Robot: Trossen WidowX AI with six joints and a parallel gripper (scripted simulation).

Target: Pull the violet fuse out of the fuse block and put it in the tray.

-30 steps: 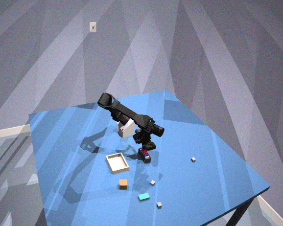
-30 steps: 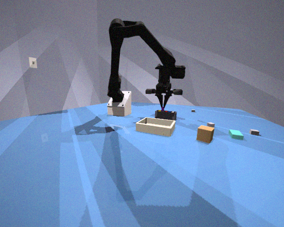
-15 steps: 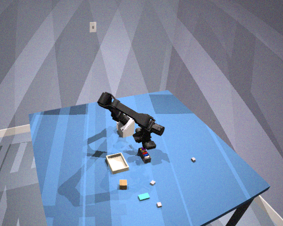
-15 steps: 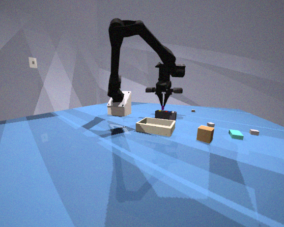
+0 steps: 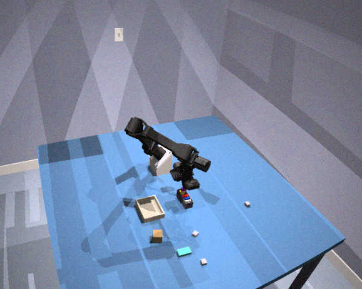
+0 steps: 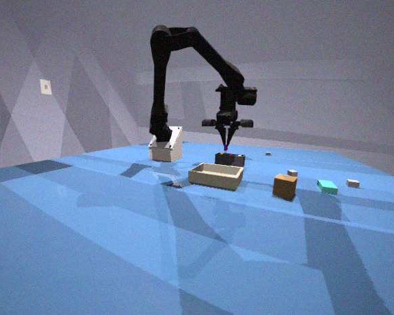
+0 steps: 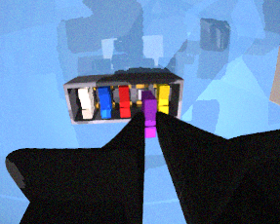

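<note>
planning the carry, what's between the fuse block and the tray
Only bare table: the top view shows a narrow open strip between the fuse block and the tray. The gripper holds the violet fuse.

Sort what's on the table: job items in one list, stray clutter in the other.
Job: violet fuse, pinched in the gripper; fuse block; tray.

Clutter: brown cube; teal slab; three small grey blocks.
</note>
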